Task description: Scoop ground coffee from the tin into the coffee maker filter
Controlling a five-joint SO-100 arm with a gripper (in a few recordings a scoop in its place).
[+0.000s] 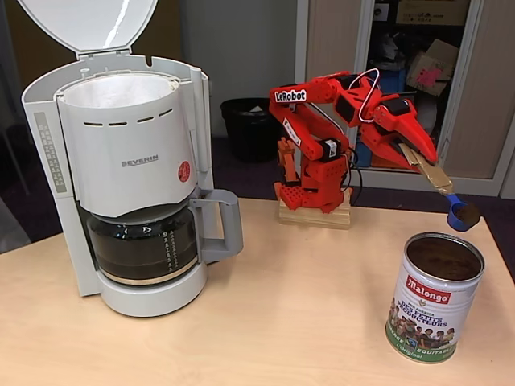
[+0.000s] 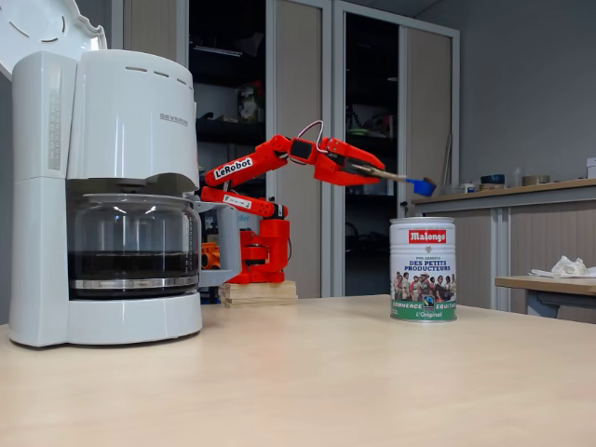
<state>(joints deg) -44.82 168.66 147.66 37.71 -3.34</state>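
The tin [image 1: 433, 304] stands open at the front right of the table, with ground coffee [image 1: 444, 258] dark inside it. My red gripper [image 1: 420, 158] is shut on the wooden handle of a blue scoop [image 1: 463, 215]. The scoop hangs just above and behind the tin's right rim, and it looks dark inside. At the left stands the white coffee maker [image 1: 133, 161] with its lid up, the white paper filter [image 1: 119, 90] showing in the top basket. In a fixed view from the side, the gripper [image 2: 359, 169] holds the scoop [image 2: 424, 186] above the tin [image 2: 424, 270], well right of the machine [image 2: 121, 140].
A glass carafe [image 1: 145, 245] with dark liquid sits under the basket. The raised lid [image 1: 88, 22] stands behind the filter opening. The arm's base rests on a wooden block [image 1: 316, 215] at the table's back edge. Bare tabletop [image 1: 306, 305] lies between machine and tin.
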